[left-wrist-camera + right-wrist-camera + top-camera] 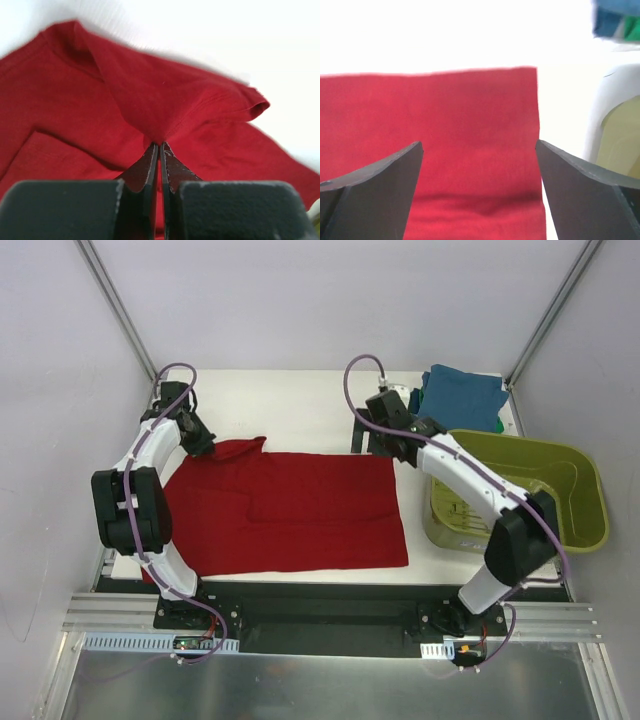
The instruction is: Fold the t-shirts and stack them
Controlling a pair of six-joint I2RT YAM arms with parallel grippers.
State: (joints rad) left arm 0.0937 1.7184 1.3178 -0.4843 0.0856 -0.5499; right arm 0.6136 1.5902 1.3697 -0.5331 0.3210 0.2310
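A dark red t-shirt [290,510] lies spread on the white table, partly folded. My left gripper [203,445] is shut on the shirt's far left sleeve edge; in the left wrist view the cloth [165,100] peaks up from my closed gripper [160,146]. My right gripper [385,445] is open and empty above the shirt's far right corner; in the right wrist view my gripper [479,150] has the red cloth [470,125] beneath it. Folded teal-blue and green shirts [460,398] are stacked at the back right.
An olive-green plastic basket [560,455] stands at the right, beside my right arm. The stack [617,20] and the basket wall [620,135] show at the right of the right wrist view. Bare white table [290,400] lies beyond the shirt.
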